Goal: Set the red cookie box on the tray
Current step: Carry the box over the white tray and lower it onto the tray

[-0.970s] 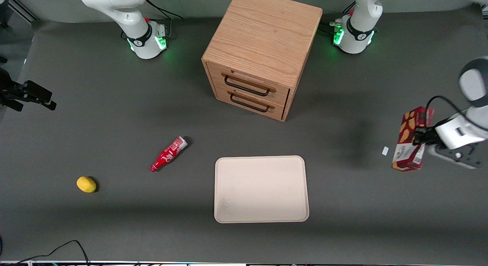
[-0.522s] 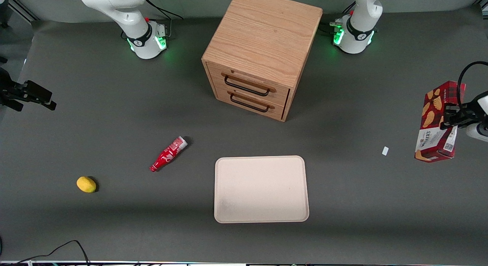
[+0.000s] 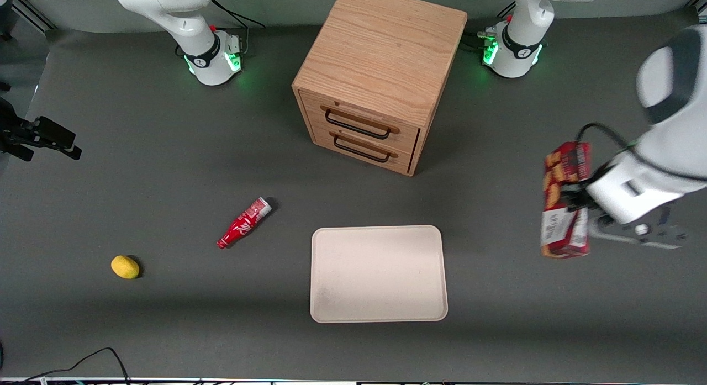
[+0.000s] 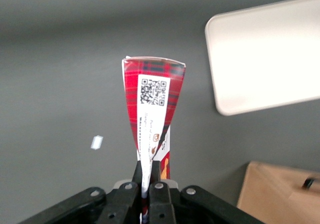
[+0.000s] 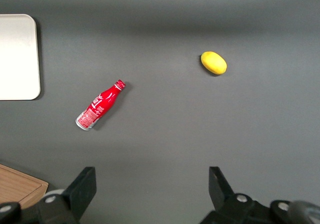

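- Your red cookie box point(image 3: 563, 200) is long, narrow and dark red, with tan cookie pictures and a white label end; it hangs above the table, well apart from the tray point(image 3: 378, 273), toward the working arm's end.
- Your gripper point(image 3: 574, 200) pinches its narrow side.
- The wooden drawer cabinet point(image 3: 381, 75), red bottle point(image 3: 243, 223) and lemon point(image 3: 125, 267) lie off that gap.

A red bottle point(image 5: 100, 105) lies between tray point(image 5: 20, 79) and lemon point(image 5: 214, 63).

Red cookie box point(image 3: 562, 200) airborne in pincer point(image 4: 148, 170); beige tray point(image 3: 378, 273) bare.
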### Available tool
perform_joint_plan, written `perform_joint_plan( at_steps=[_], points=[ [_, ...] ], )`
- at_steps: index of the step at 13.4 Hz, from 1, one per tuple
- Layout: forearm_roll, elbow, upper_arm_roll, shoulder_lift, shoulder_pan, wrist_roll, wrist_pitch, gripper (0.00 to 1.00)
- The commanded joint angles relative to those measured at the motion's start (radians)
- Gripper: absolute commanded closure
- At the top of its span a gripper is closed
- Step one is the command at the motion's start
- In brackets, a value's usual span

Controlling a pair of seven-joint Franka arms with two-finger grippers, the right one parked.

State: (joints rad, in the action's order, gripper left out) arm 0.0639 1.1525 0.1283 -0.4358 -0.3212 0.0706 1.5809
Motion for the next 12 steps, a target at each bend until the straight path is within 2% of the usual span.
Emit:
perform_joint_plan(
  at_steps=[1, 7, 12],
  points=[
    [-0.012, -0.203, 0.019, -0.190, -0.090, 0.158, 0.025, 1.00],
    [-0.010, -0.226, 0.013, -0.388, -0.176, 0.350, 0.276, 1.00],
    [-0.010, -0.217, 0.011, -0.471, -0.190, 0.400, 0.372, 1.00]
  ],
)
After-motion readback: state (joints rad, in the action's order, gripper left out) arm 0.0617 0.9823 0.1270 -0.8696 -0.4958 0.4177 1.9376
